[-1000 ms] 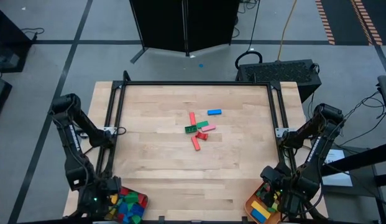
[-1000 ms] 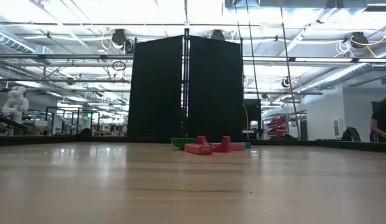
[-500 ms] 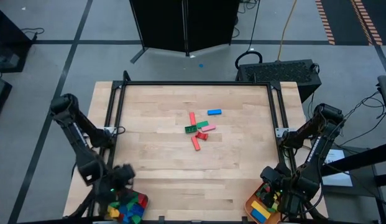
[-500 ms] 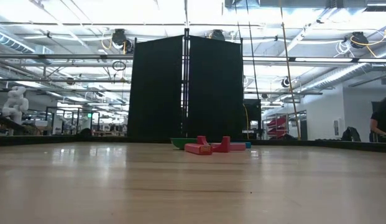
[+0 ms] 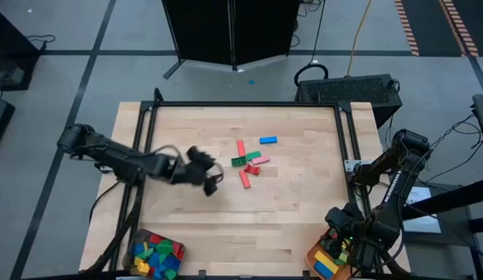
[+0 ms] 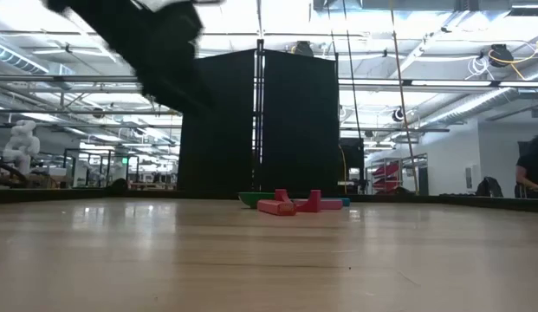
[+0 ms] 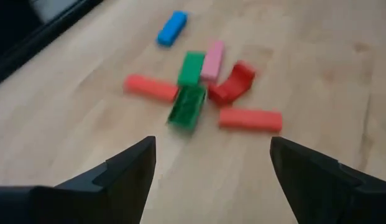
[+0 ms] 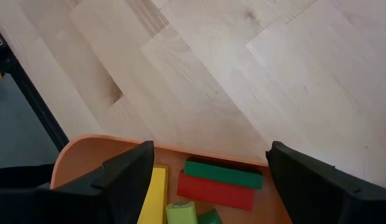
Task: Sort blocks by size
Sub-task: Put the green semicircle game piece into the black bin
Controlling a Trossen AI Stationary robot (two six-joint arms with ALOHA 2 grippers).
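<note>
While my left gripper (image 5: 210,180) hangs wide open and empty just beside the pile, I count seven plastic toy bricks (image 7: 191,93) loose mid-table: three red, two green, one pink, one blue. From above they blur together; my left wrist view separates them. My right gripper (image 8: 208,183), also spread wide, hovers over the orange tray (image 8: 78,155), where more blocks lie.

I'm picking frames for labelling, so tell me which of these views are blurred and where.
High view: left gripper smeared by motion. Low view: a dark arm blurred at top left, the blocks sharp. Left wrist view: blocks soft. Right wrist view: crisp.
</note>
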